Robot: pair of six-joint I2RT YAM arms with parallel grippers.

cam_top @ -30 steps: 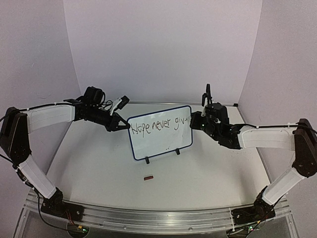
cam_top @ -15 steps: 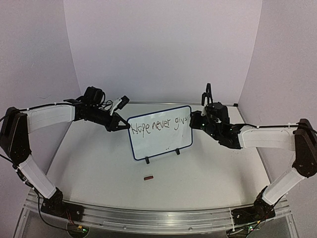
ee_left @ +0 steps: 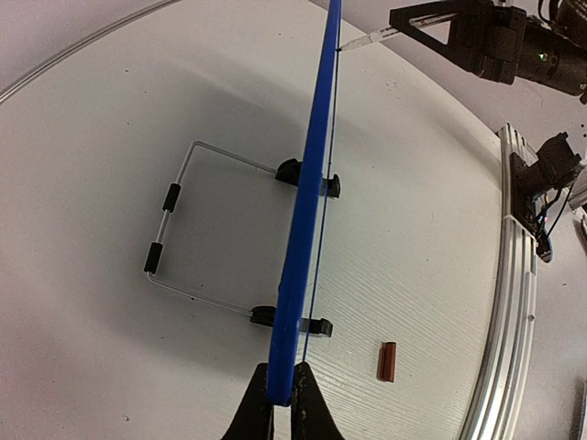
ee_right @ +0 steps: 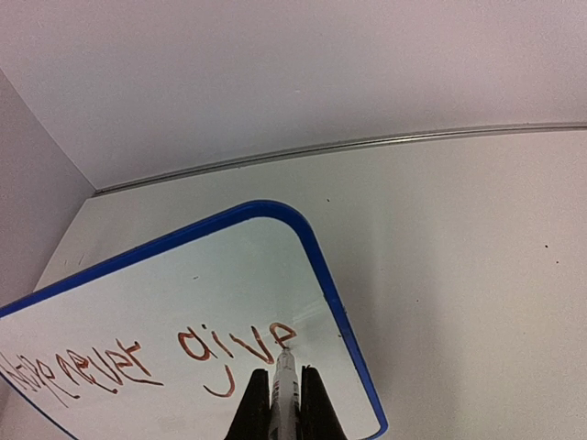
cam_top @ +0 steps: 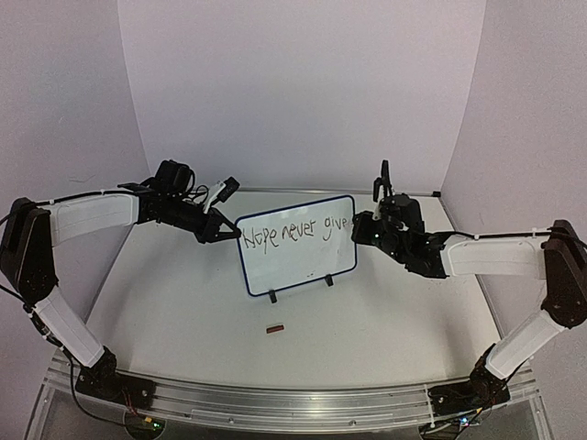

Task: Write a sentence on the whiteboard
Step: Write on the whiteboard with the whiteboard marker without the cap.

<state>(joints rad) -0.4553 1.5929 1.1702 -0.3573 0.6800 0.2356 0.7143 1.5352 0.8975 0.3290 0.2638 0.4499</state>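
The whiteboard [cam_top: 298, 266], white with a blue frame, stands upright mid-table on two black feet. My left gripper [cam_top: 234, 234] is shut on its left edge; the left wrist view shows the frame [ee_left: 307, 211] edge-on, pinched between the jaws [ee_left: 282, 399]. The sentence [cam_top: 295, 230] reads "Hope never give" in one line. My right gripper [cam_top: 360, 227] is shut on a white marker [ee_right: 284, 385], whose tip touches the board [ee_right: 183, 284] at the last letter of the sentence [ee_right: 138, 353], near the right edge. In the left wrist view the marker [ee_left: 367, 38] reaches the board from the right.
A small red-brown cap [cam_top: 273, 327] lies on the table in front of the board, also visible as a cap [ee_left: 387, 361] beside the left jaws. A wire stand [ee_left: 183, 229] props the board from behind. A metal rail [cam_top: 275, 399] runs along the near table edge.
The last letter of "give" has been finished on the board. My right gripper with the marker shifted slightly down and right. The left arm has not moved.
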